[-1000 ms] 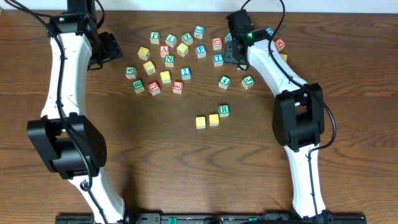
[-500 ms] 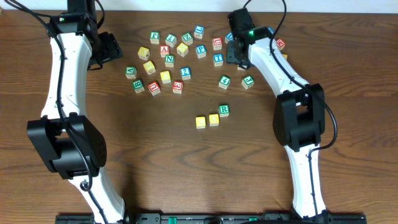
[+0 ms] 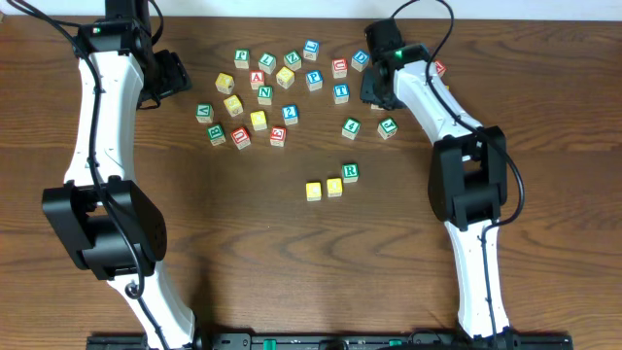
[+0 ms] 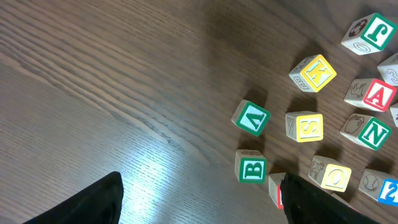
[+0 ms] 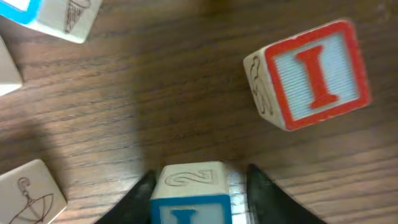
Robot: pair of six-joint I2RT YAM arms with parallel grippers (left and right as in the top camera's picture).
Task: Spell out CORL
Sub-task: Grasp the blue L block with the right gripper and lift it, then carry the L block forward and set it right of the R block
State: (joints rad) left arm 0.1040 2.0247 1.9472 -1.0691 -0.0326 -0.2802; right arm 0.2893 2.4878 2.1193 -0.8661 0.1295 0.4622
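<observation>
**A:** Moved since a second ago, left to right?

**B:** Entry one, left hand point(image 4: 202, 183): no change. It is parked at 10 o'clock of the desk point(image 3: 243, 253), fingers spread wide with nothing between them. Entry two, right hand point(image 5: 198, 194): it has shifted slightly toward 3 o'clock, off the loose heap point(image 3: 264, 93) at 12 o'clock.

**A:** State of the right hand?

**B:** Closing on a blue-edged block point(image 5: 186, 180), one finger on each side. The frame edge cuts off its letter. It is likely the L, but that is unconfirmed. The red I block point(image 5: 311, 74) lies apart, at 1 o'clock of it.

**A:** Word so far?

**B:** The row sits just below desk centre. It starts with two yellow blocks point(image 3: 313, 191), faces unreadable from overhead, then the green R block point(image 3: 350, 172) close beside them. The fourth slot, at 3 o'clock of the R, is unfilled. Judgement: the last letter is nearly in hand, and the carry and placement are still outstanding.

**A:** Surface and room?

**B:** Dark brown wood grain, with a sheen patch under the left wrist camera. Of the room, only a pale strip shows beyond the far edge.
</observation>
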